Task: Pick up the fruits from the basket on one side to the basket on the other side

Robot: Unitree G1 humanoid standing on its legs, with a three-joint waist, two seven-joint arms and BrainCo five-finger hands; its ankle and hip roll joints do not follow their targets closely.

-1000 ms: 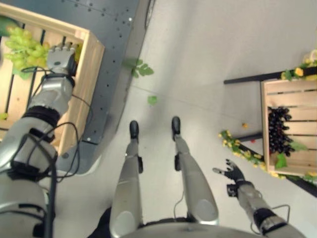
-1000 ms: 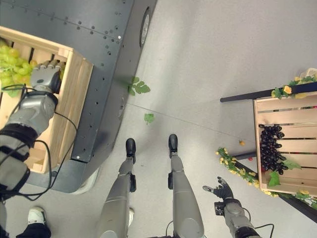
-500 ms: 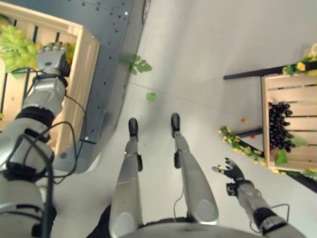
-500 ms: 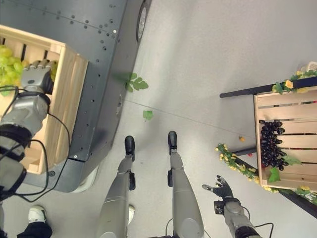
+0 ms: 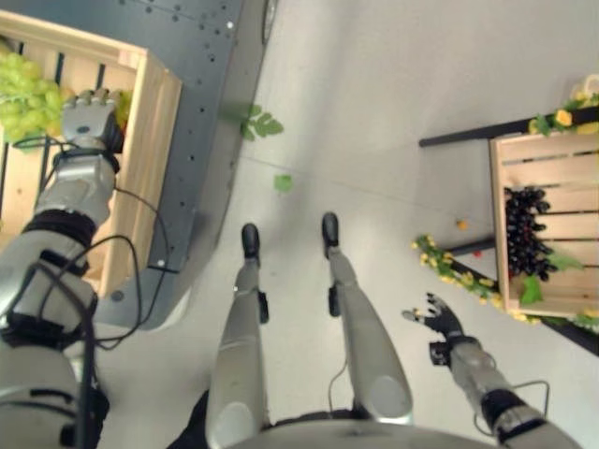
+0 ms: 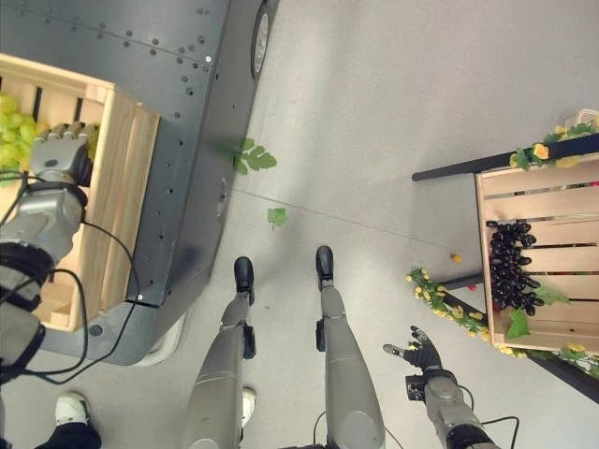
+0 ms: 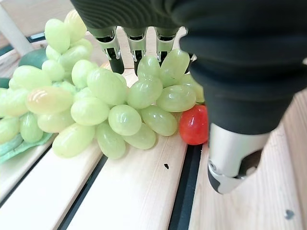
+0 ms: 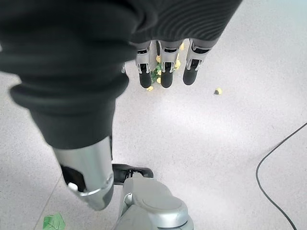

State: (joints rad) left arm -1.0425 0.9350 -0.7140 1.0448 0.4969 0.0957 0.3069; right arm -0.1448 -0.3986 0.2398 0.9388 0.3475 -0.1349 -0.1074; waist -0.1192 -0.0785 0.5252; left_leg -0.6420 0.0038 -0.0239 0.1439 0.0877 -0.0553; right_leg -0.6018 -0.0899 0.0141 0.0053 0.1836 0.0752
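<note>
A bunch of green grapes (image 7: 115, 105) lies on the slats of the wooden crate (image 5: 154, 140) at my left. A small red fruit (image 7: 194, 125) rests against the bunch. My left hand (image 5: 86, 117) hovers just over the grapes, its fingers (image 7: 136, 48) straight above the bunch and its thumb (image 7: 230, 163) apart beside the red fruit, holding nothing. At the right, a second wooden crate (image 5: 562, 159) holds a bunch of dark grapes (image 5: 532, 232). My right hand (image 5: 440, 318) hangs low over the floor, open and empty, well short of that crate.
The left crate sits on a grey metal platform (image 5: 211, 122). Green leaves (image 5: 260, 123) and a small orange bit (image 5: 460, 224) lie on the floor. Yellow flowers (image 5: 449, 271) trail along the right crate's black stand (image 5: 459, 140). A person's shoe (image 6: 67, 409) shows at lower left.
The camera has shifted slightly, sliding the scene leftward. My left hand stays over the green grapes, perhaps a little further into the crate. The right hand has not moved.
</note>
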